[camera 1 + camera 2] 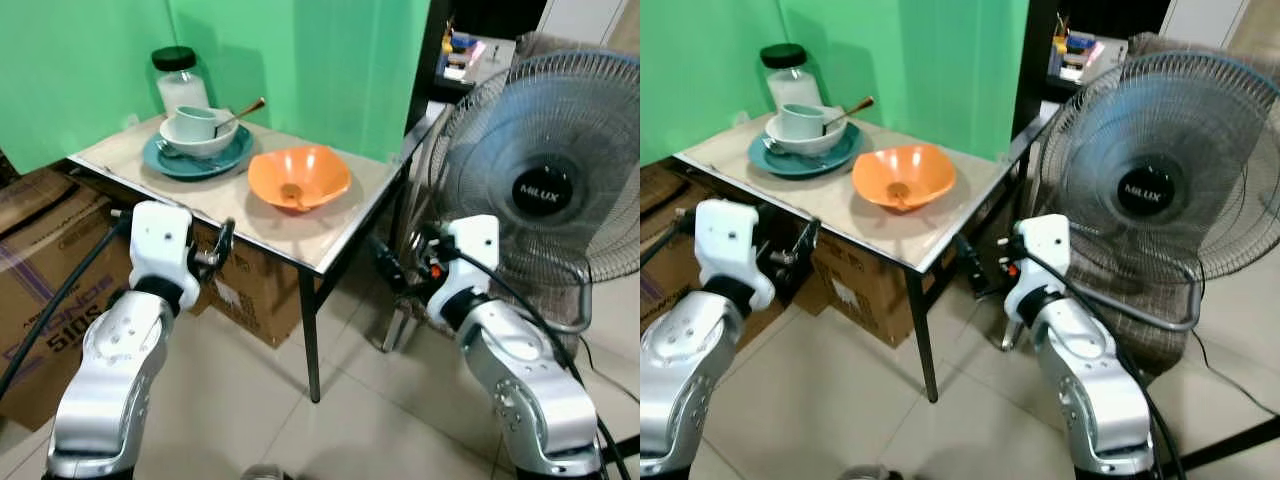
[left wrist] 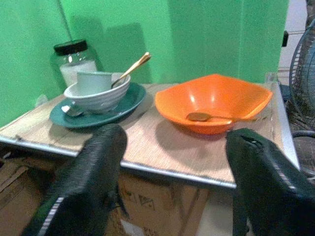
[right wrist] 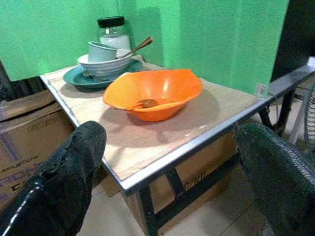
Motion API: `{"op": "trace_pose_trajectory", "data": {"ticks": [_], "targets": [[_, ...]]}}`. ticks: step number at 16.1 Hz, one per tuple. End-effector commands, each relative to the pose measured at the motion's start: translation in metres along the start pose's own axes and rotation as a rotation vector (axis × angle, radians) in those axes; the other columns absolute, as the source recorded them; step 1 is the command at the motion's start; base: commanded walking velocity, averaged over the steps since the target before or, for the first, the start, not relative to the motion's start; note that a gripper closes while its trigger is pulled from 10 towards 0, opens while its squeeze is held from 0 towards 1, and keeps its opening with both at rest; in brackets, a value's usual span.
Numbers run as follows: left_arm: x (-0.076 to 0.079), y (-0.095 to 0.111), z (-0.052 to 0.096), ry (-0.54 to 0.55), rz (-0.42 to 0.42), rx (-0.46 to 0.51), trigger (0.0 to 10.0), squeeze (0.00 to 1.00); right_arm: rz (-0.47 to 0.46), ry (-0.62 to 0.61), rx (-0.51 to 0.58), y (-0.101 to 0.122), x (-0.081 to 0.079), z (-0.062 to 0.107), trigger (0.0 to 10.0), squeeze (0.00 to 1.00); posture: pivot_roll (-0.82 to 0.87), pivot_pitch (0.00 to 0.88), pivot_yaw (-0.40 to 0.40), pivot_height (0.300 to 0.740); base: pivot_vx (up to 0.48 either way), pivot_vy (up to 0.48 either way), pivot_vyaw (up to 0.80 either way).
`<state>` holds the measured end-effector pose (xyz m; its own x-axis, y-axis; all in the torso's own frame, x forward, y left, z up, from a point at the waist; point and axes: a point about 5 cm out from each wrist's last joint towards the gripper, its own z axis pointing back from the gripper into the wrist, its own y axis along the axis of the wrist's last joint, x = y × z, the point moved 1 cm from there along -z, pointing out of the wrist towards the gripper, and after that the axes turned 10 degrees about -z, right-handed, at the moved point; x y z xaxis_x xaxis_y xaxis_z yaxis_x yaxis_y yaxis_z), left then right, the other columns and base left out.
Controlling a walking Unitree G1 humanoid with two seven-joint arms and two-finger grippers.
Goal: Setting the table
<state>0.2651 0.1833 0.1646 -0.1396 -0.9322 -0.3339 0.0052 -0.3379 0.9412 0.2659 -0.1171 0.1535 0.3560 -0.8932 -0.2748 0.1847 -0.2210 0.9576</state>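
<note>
From where I stand, the setting has hardly begun. Everything is piled at the far end of the small wood-topped counter with the metal rim [image 1: 330, 235]: a white ribbed bowl [image 1: 200, 139] sits on a teal round plate [image 1: 197, 155], a pale green cup [image 1: 195, 122] stands inside that bowl with a gold-handled spoon [image 1: 240, 112] leaning out of it, and a second spoon [image 2: 72, 110] lies on the plate's edge. Behind them is a glass jar with a black lid [image 1: 180, 80]. An orange angular plastic bowl [image 1: 299, 176] holds another small spoon [image 1: 291, 192]. I'd judge all the unstacking and laying out is left to do.

The left pincer [image 1: 222, 247] is held at the counter's near edge, higher than the top, its two black fingers [image 2: 93, 172] spread wide and empty; the plate stack lies well beyond it, the orange bowl ahead and slightly toward the other arm. The right pincer [image 1: 388, 262] hangs off the counter's corner near the leg, also spread apart and holding nothing; the orange bowl is the nearest piece ahead of it, with the stack further beyond. A grey standing fan [image 1: 545, 190] is close beside the right arm, and brown cardboard boxes [image 1: 50, 275] sit under the counter.
</note>
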Motion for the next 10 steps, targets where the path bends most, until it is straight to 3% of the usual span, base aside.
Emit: {"op": "trace_pose_trajectory", "data": {"ticks": [1, 4, 10], "targets": [[-0.0015, 0.0047, 0.0001, 0.000, -0.012, 0.019, 10.0, 1.00, 0.006, 0.016, 0.006, 0.0028, -0.0017, -0.0036, 10.0, 1.00, 0.14, 0.000, 0.014, 0.740, 0.300, 0.000, 0.80], [-0.0003, 0.0045, 0.0020, -0.024, -0.026, 0.020, 10.0, 1.00, 0.007, 0.028, 0.018, 0.0055, -0.0038, -0.0056, 10.0, 1.00, 0.14, 0.000, 0.011, 0.740, 0.300, 0.000, 0.80], [0.0016, 0.0038, 0.0025, -0.043, -0.036, 0.021, 10.0, 0.98, -0.008, 0.032, 0.031, 0.0086, -0.0045, -0.0076, 10.0, 1.00, 0.15, 0.000, 0.006, 0.740, 0.301, 0.000, 0.00]]}}
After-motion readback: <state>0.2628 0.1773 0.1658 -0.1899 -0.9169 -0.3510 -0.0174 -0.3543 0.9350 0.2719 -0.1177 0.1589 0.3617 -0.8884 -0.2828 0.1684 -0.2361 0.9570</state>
